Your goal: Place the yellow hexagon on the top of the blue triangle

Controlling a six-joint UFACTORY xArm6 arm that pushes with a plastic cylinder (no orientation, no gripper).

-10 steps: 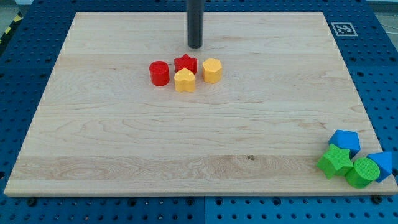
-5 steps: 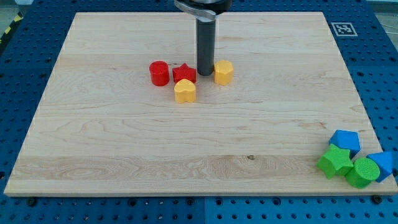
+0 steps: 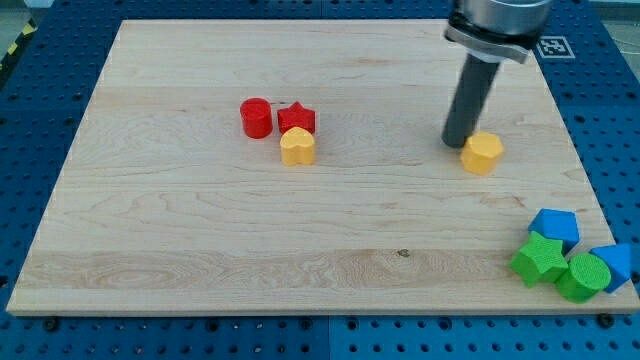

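My tip (image 3: 456,142) pushing the yellow hexagon (image 3: 482,152) along the board toward the view's right.

Pushing is the step in hand, I judge: the tip is touching the hexagon's upper-left side, about midway up the right half. The blue triangle (image 3: 617,264) is sitting at the view's bottom right corner, crowded by a blue block (image 3: 555,228), a green star (image 3: 539,257) and a green cylinder (image 3: 583,276); which blue piece is the triangle is my guess. Next, the tip is needing to drive down-right. A red cylinder (image 3: 256,117), red star (image 3: 297,118) and yellow heart (image 3: 297,146) are clustering upper left. No containers; no pincer exists, only a rod.
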